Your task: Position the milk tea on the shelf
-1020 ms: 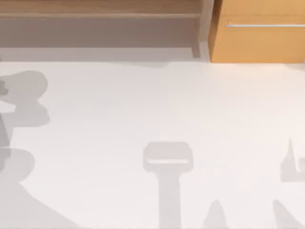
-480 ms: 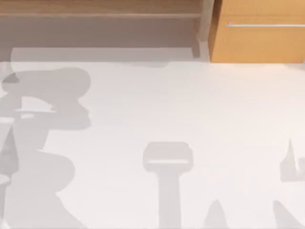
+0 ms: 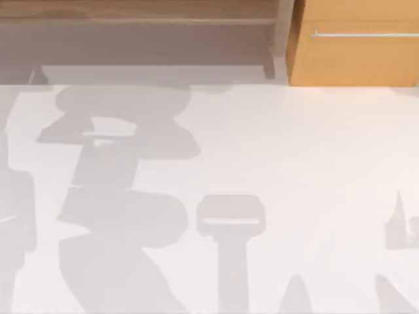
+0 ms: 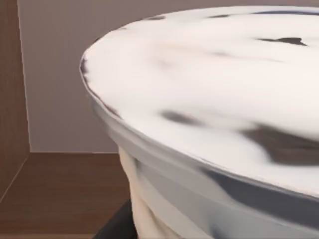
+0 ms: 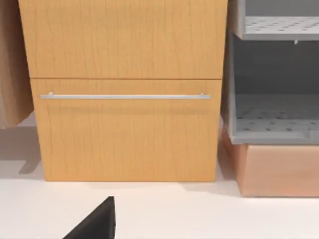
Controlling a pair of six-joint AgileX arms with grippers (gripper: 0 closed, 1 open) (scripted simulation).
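Observation:
The milk tea (image 4: pixel 214 99) looms close in the left wrist view, a pale cup with a white lid marked with dark smears. My left gripper (image 4: pixel 113 225) shows as a dark edge beside the cup's base and holds it. Behind the cup lie a brown wooden board (image 4: pixel 65 189) and a grey back wall (image 4: pixel 60 74). In the top view the shelf (image 3: pixel 137 19) runs along the far edge, with its pale upright post (image 3: pixel 283 33). A broad arm shadow (image 3: pixel 118 163) lies on the left of the table. My right gripper (image 5: pixel 94 221) is a dark tip low in the right wrist view.
An orange-wood cabinet (image 3: pixel 357 52) with a thin silver bar handle (image 3: pixel 363 34) stands at the far right. The right wrist view faces it (image 5: pixel 124 99), with a grey perforated rack (image 5: pixel 274 114) beside it. The white table (image 3: pixel 294 150) carries smaller shadows near the front.
In the top view the big shadow at the left has grown and slid rightward and toward the shelf. The shadows at the front have not moved.

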